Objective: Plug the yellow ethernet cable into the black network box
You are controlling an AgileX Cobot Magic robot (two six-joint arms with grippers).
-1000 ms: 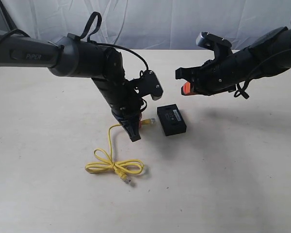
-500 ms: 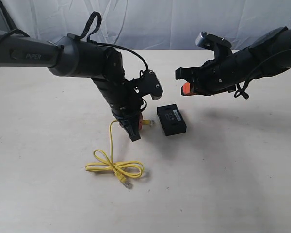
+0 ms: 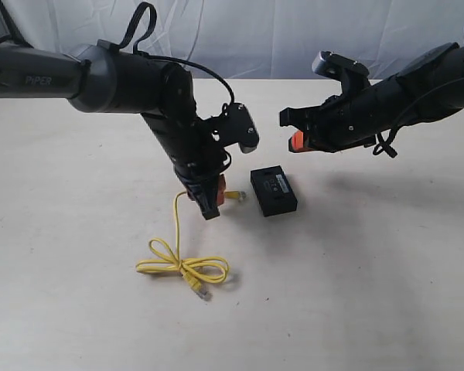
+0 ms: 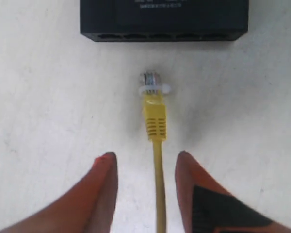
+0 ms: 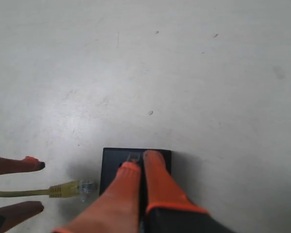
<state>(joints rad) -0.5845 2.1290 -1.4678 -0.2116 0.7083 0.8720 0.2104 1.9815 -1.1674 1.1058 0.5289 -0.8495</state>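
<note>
Seen from outside, the yellow cable lies knotted on the table with one plug beside the black box; the left wrist view shows the left gripper spread astride it, and the right wrist view the right gripper clenched empty above the box.

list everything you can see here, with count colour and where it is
yellow ethernet cable: 1, yellow, lying on the table, knotted loops near the front, one plug facing the box
black network box: 1, black, mid-table, right of that plug, not touching it
table: 1, pale beige
backdrop cloth: 1, white, behind the table
left gripper: 1, black with orange fingers, open, straddling the cable
right gripper: 1, black with orange fingers, shut, raised above the box
</note>
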